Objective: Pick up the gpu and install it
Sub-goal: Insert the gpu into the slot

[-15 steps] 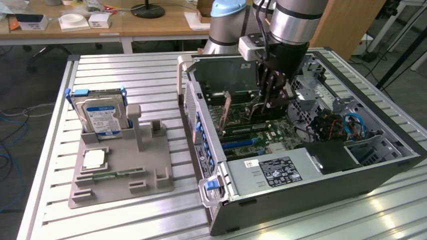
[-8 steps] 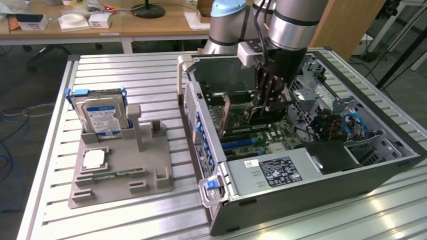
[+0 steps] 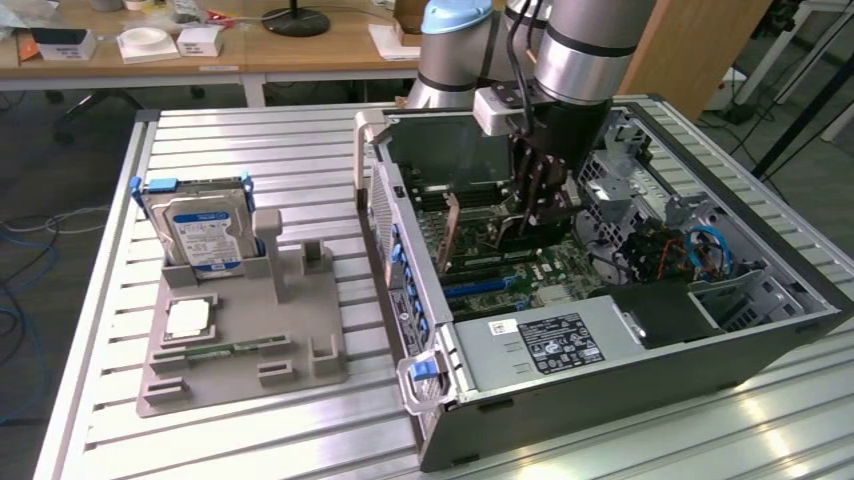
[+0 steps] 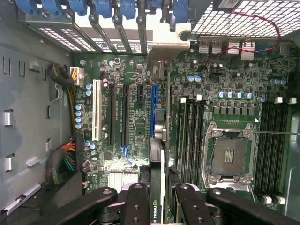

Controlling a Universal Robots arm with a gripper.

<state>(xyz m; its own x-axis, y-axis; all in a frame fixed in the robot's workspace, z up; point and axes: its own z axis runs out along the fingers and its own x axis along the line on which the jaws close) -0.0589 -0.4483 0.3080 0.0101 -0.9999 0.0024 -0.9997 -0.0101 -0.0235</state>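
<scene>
Hand (image 4: 157, 199) pinches the gpu (image 4: 158, 140) edge-on above the motherboard (image 4: 126, 112) slots

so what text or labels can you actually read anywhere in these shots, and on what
"NVIDIA", partly cut off: on the edge of the gpu gripped by the gripper, wrist view.
White sticker on the power supply: print too small to read.
Blue-white label on the hard drive in the grey holder: too blurred to read.
Motherboard slot markings: too small to read.
</scene>
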